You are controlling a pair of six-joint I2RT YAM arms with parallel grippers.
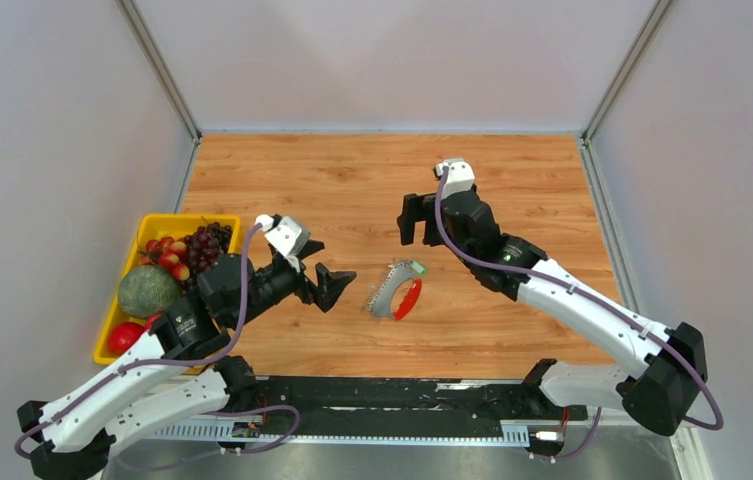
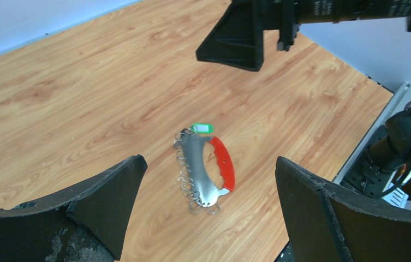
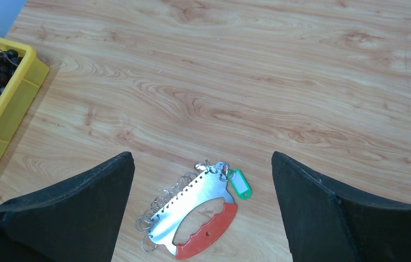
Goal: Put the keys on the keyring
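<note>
The keyring (image 1: 397, 290) lies flat on the wooden table, a silvery plate with a red curved grip and several wire rings along its edge. It also shows in the wrist views as keyring (image 2: 206, 174) and keyring (image 3: 197, 215). The green-headed key (image 1: 419, 268) rests at the plate's far end, touching the end ring; the same key (image 2: 202, 129), key (image 3: 239, 183) shows there too. My left gripper (image 1: 327, 268) hovers open just left of the keyring. My right gripper (image 1: 420, 225) hangs open above and behind it. Nothing sits between either pair of fingers (image 2: 110, 202) (image 3: 83, 202).
A yellow basket (image 1: 167, 222) with grapes, a green melon (image 1: 147, 290) and red fruit stands at the table's left edge; its corner (image 3: 12, 103) shows in the right wrist view. The arms' mounting rail (image 1: 372, 395) runs along the near edge. Grey walls close the table's sides.
</note>
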